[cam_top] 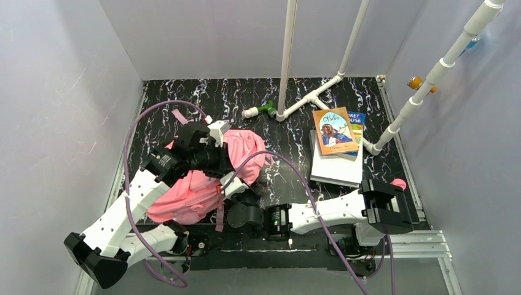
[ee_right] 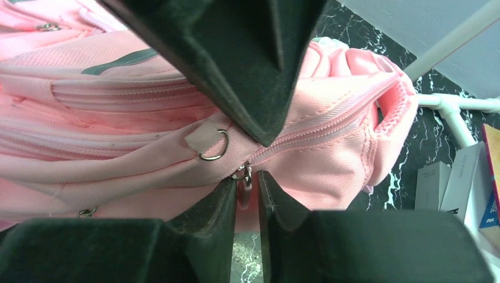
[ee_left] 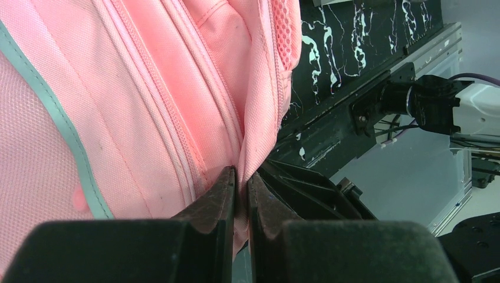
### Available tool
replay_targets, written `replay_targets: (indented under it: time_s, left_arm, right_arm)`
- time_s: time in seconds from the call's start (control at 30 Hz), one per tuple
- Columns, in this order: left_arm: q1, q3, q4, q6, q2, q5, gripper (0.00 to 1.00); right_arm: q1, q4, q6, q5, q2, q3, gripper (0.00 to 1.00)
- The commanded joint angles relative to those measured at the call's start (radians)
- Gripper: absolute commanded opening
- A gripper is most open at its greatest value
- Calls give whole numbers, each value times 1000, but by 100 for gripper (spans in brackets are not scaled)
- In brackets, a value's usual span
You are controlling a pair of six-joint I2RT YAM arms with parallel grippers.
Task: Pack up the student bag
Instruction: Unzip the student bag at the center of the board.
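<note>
The student bag (cam_top: pixel 196 187) is a soft pink backpack lying at the near left of the table. My left gripper (cam_top: pixel 222 167) is over its upper part. In the left wrist view the left gripper (ee_left: pixel 242 175) is shut on a fold of the bag's pink fabric (ee_left: pixel 259 135) beside a zipper seam. My right gripper (cam_top: pixel 230 200) reaches in from the right at the bag's near edge. In the right wrist view the right gripper (ee_right: pixel 244 187) is closing on a zipper pull (ee_right: pixel 243 190) that hangs from a metal slider on the bag (ee_right: pixel 330 159).
A stack of books (cam_top: pixel 336 147) lies at the right, also in the right wrist view (ee_right: pixel 451 183). White PVC pipes (cam_top: pixel 307 98) stand at the back centre and right. A purple cable (cam_top: pixel 289 166) loops over the table. The table's front rail (ee_left: pixel 354 100) is close to the bag.
</note>
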Motion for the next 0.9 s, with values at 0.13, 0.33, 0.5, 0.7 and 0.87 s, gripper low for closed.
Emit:
replay_targets:
  time_s: [0.13, 0.33, 0.5, 0.7, 0.87]
  left_arm:
    - [-2, 17, 3, -4, -71, 69, 0]
    - [-2, -20, -15, 69, -85, 31, 0]
    - [-2, -39, -25, 116, -98, 26, 0]
    - [-2, -29, -44, 141, -108, 3, 15]
    - [-2, -54, -27, 134, -155, -58, 62]
  right_arm:
    - [-15, 198, -159, 84, -52, -41, 1]
    - [-106, -54, -46, -131, -218, -44, 1]
    - [-217, -196, -22, -350, -313, -17, 1]
    - [-269, -351, -46, -489, -262, 108, 1]
    - [-269, -419, 16, -577, -225, 185, 1]
